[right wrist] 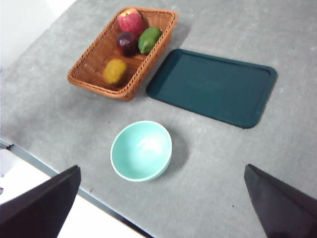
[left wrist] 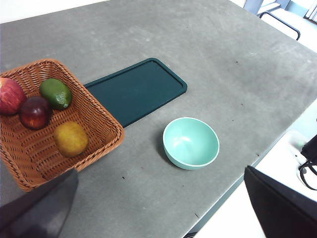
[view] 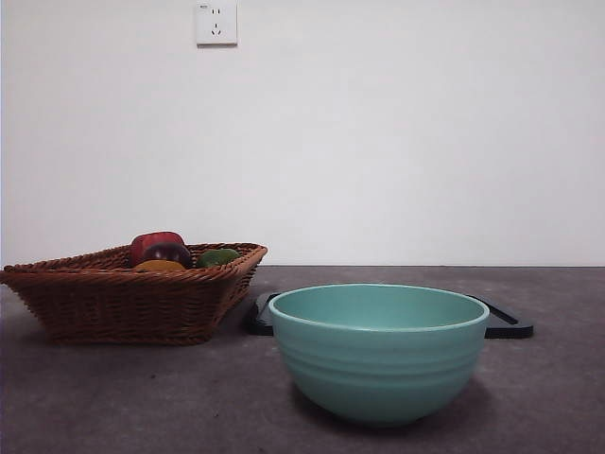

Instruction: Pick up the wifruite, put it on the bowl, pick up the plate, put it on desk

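Wifruite (left wrist: pixel 71 139) lies in wicker basket (left wrist: pixel 101 116) beside red, purple and green fruits. Bowl (left wrist: pixel 191 143) sits on surface (left wrist: pixel 237 64), near dark tray (left wrist: pixel 136 89). Left tool (left wrist: pixel 163 208) and right tool (right wrist: pixel 163 208) both wide, high above.

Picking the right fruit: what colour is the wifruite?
Dull orange-brown wifruite, clearest in the left wrist view.

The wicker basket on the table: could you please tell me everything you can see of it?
The basket is brown woven wicker, roughly rectangular, with sloping sides and a braided rim. It sits upright on the grey table, beside one end of the dark tray, close to it; whether they touch is unclear. Inside lie four fruits: a red one, a dark purple one, a green one and an orange-brown one lying apart from the other three. Neither gripper is near it.
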Robot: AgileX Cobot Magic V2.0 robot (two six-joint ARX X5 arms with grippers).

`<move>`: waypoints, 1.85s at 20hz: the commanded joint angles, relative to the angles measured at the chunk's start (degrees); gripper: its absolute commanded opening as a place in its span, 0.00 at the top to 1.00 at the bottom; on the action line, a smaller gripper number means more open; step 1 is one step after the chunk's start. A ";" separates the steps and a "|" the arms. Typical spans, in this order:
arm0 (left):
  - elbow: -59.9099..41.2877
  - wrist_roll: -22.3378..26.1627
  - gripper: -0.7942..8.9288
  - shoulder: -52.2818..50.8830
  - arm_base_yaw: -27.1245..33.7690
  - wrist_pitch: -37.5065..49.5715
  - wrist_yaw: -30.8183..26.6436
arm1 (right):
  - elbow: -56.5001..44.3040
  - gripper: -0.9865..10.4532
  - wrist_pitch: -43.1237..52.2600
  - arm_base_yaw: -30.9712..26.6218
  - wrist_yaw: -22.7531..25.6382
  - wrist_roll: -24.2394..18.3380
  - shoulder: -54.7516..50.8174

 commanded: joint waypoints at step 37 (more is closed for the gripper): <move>-66.36 -8.74 0.89 -29.53 30.67 53.33 -12.74 | 0.92 0.89 1.60 0.52 0.07 -0.46 0.35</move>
